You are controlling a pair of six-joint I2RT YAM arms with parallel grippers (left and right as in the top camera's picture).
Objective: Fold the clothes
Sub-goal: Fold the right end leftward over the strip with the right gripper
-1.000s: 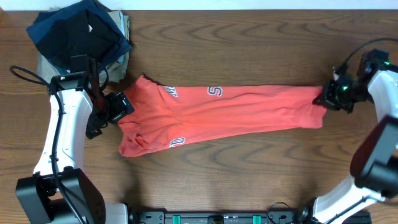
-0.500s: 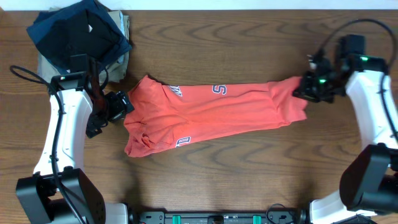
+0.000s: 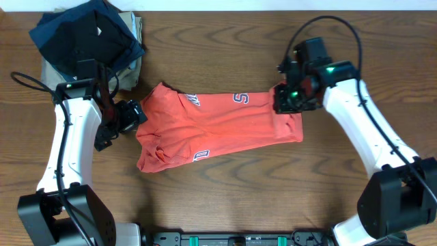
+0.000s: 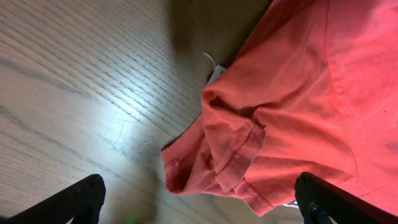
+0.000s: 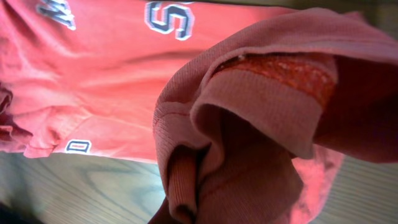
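Observation:
The coral-red T-shirt (image 3: 212,126) lies across the middle of the table, and its white-edged navy lettering (image 3: 238,99) shows. My left gripper (image 3: 134,116) stands open at the shirt's left edge. In the left wrist view its fingers (image 4: 74,200) straddle a bunched hem (image 4: 239,155), with nothing gripped. A small white label (image 4: 214,71) peeks out there. My right gripper (image 3: 285,102) is shut on the shirt's right end and holds it lifted over the shirt's body. In the right wrist view the folded fabric (image 5: 261,124) hides the fingers.
A pile of navy and black garments (image 3: 85,37) sits on a khaki one (image 3: 138,27) at the back left corner. A black cable (image 3: 27,83) loops beside the left arm. Bare wood lies right of the shirt.
My right gripper has travelled left with the shirt's right end, folding it over, so the shirt now spans a shorter length. The left arm has stayed put.

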